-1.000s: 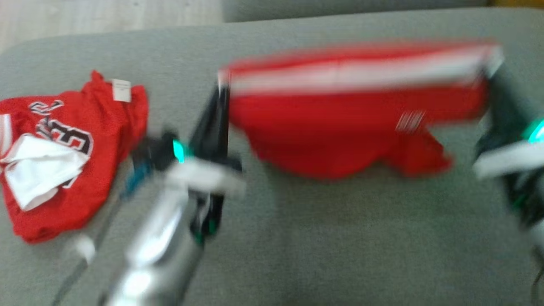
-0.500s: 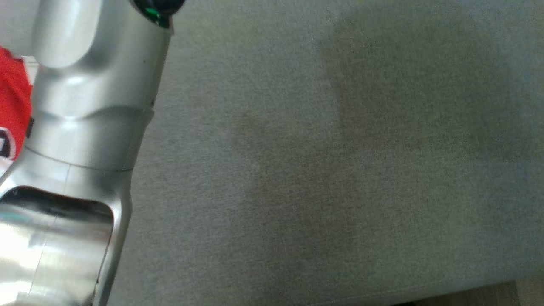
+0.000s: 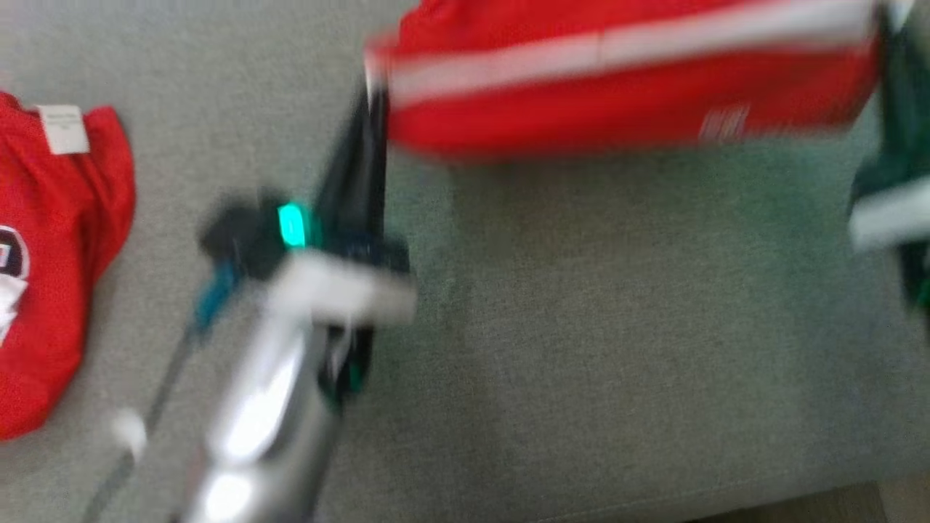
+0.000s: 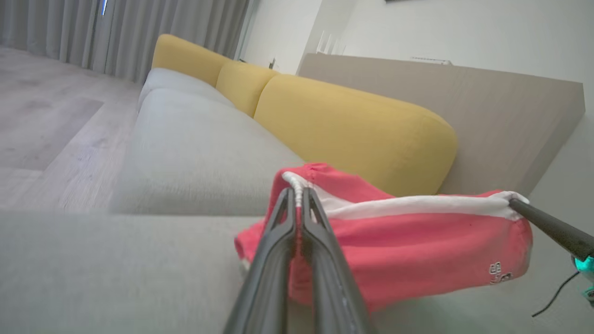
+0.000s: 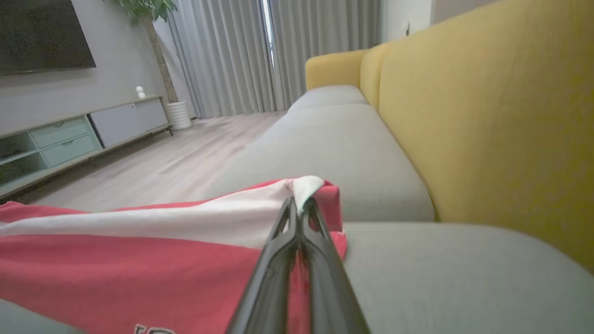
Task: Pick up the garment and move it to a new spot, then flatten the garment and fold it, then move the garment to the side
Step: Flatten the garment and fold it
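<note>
The garment [image 3: 617,80] is red with a white band along its top edge and a small white print; it hangs stretched between my two grippers above the grey sofa seat [image 3: 617,327]. My left gripper [image 3: 374,94] is shut on its left corner, and the left wrist view shows that gripper [image 4: 298,190] pinching the white edge of the garment [image 4: 417,241]. My right gripper [image 3: 886,22] is shut on the right corner; the right wrist view has this gripper [image 5: 299,202] clamped on the band of the garment [image 5: 116,273]. The head view is blurred.
A second red jersey [image 3: 51,254] with a white label and dark lettering lies crumpled at the seat's left edge. Yellow back cushions [image 4: 352,130] run behind the seat. Wooden floor [image 5: 153,162], a TV cabinet [image 5: 69,139] and curtains stand beyond the sofa.
The head camera swung down to the bare seat and back, so the picture has shifted. The garment stays stretched between both shut grippers and now sits higher in the view, its lower part less draped.
</note>
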